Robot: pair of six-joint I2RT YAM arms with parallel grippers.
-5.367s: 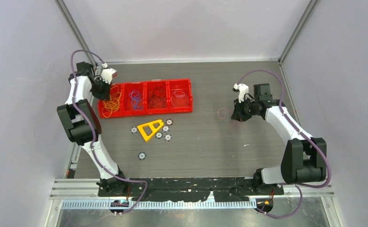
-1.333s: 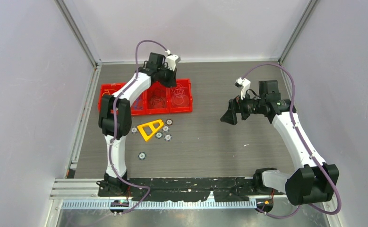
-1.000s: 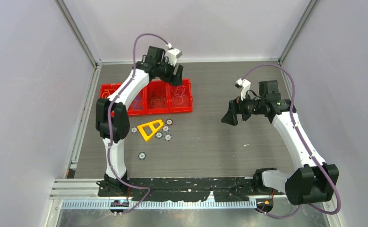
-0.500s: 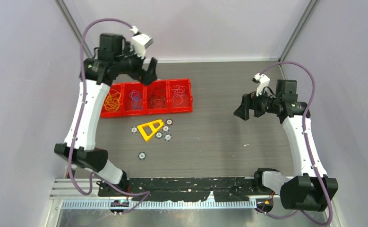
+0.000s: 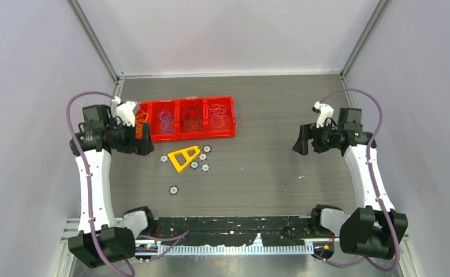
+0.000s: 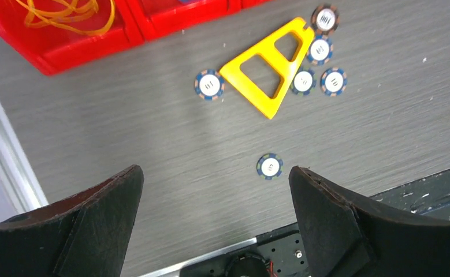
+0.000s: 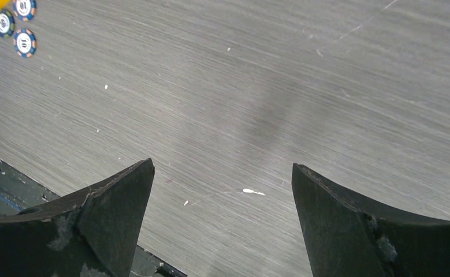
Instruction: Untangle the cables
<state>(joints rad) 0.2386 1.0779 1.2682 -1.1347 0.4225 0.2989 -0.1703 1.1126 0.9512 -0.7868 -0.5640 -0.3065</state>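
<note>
— How do our grippers stand?

— We see the left gripper (image 5: 142, 139) (image 6: 215, 169) with its jaws spread as wide as they go and nothing between them. It hangs over the table (image 5: 257, 173) at the left end of the red tray (image 5: 199, 137) and touches nothing. Our right gripper (image 5: 301, 140) (image 7: 222, 164) is spread just as wide. It is empty too, and it hangs above the table well apart from the tray.

— And where are the cables?

— We find them all in the tray, one colour to a compartment. The orange-yellow cables (image 5: 136, 122) lie at the left end, partly hidden behind our left gripper. Next come the blue cables (image 5: 166, 118), then the dark red cables (image 5: 193, 120), and the white cables (image 5: 219, 117) at the right end.

— Any writing we can read?

— Only on the chips (image 6: 269, 167) scattered round the yellow triangle (image 5: 183, 157). Each has a white centre with dark print. From the right wrist it looks to us like "10", but it is too small for us to be sure.
</note>
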